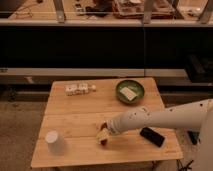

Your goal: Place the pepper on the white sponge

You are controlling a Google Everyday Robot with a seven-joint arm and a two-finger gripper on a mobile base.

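Note:
The pepper (104,142) is a slim dark red chili lying on the wooden table (75,110), front centre. My gripper (103,133) is down right over it, at the end of the white arm (150,120) that reaches in from the right, and covers the pepper's middle. Only the pepper's dark red ends show. The white sponge (129,93) is a flat off-white block lying inside the round green bowl (120,86) at the back right of the table, well away from the gripper.
A white cup (53,141) stands at the front left. A pale patterned bottle (79,89) lies at the back left. A black phone (152,136) lies at the front right, just under the arm. A dark counter runs behind the table.

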